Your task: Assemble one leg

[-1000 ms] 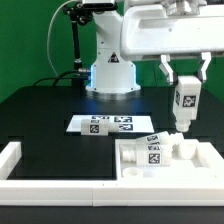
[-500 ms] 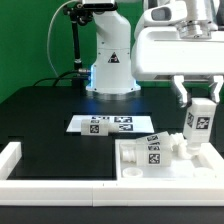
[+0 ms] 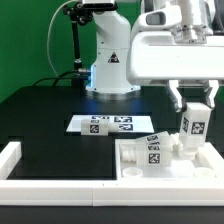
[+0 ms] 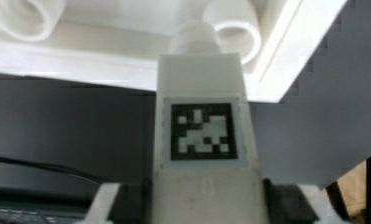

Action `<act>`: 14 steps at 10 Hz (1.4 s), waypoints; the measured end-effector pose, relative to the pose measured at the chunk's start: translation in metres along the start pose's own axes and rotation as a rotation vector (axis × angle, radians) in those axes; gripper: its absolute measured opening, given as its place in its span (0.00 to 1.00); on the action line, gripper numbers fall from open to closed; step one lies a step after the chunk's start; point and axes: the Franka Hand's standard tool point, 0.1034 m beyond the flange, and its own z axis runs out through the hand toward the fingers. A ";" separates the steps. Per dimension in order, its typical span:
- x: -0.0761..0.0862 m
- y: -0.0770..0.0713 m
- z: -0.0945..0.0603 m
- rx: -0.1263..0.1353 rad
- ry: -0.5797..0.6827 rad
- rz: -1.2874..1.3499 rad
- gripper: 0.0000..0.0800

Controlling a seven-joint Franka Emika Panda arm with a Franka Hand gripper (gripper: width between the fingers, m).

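Resting on the black tabletop (image 3: 50,110), the large white block (image 3: 192,166) is seen at the exterior view's right, with the marker board (image 3: 110,124) near it. Over the block, the gripper (image 3: 192,108) is clamped on the upright leg (image 3: 190,128).

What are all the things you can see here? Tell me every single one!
legs: four, white with black-and-white tags, one upright in the gripper, over the white block, two lying on the block, one by the marker board.
white block: one, white with round sockets, on the table, exterior view's right.
marker board: one, white with tags, flat mid-table.
rail: one, white, along the table's front and the exterior view's left.
table: one, black.
wall: green, behind.
robot arm: one, white, base at the back.
gripper: one, white, shut on one leg.
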 end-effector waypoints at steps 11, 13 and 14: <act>-0.009 -0.018 0.027 0.002 0.017 -0.032 0.36; -0.009 -0.018 0.027 0.001 0.021 -0.033 0.36; -0.009 -0.017 0.027 0.000 0.022 -0.031 0.36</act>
